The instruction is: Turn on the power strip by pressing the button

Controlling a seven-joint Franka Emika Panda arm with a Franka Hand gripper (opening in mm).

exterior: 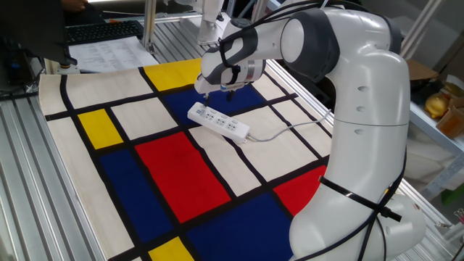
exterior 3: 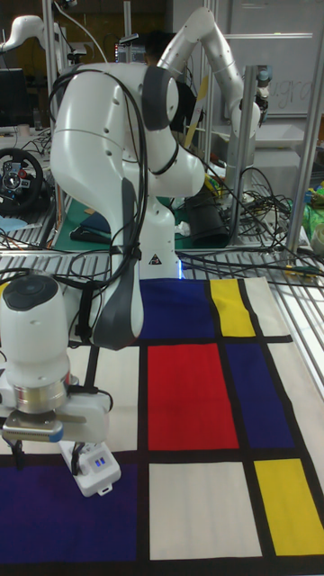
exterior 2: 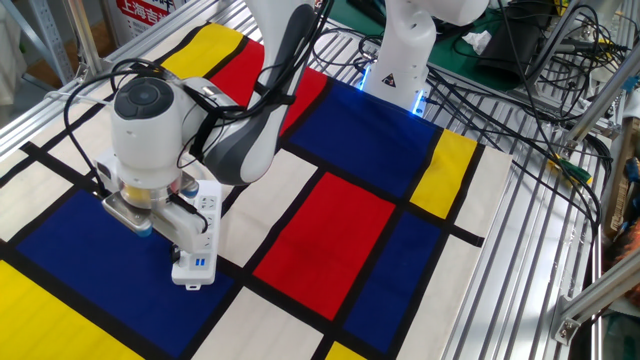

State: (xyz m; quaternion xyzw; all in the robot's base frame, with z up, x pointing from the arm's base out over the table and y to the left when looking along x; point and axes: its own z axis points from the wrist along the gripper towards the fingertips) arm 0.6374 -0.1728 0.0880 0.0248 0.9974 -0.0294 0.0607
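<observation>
Spreading beneath us is the surface [exterior: 167, 170] with its coloured mat; the strip [exterior: 217, 122] lies just below our jaws [exterior: 218, 90], its long axis running away toward the cord [exterior: 286, 130]. The jaws are apart.

Arm arches from base at frame right to upper centre, wrist pointing down. Gripper [exterior: 220, 92] points downward at upper centre; finger gap open.
</observation>
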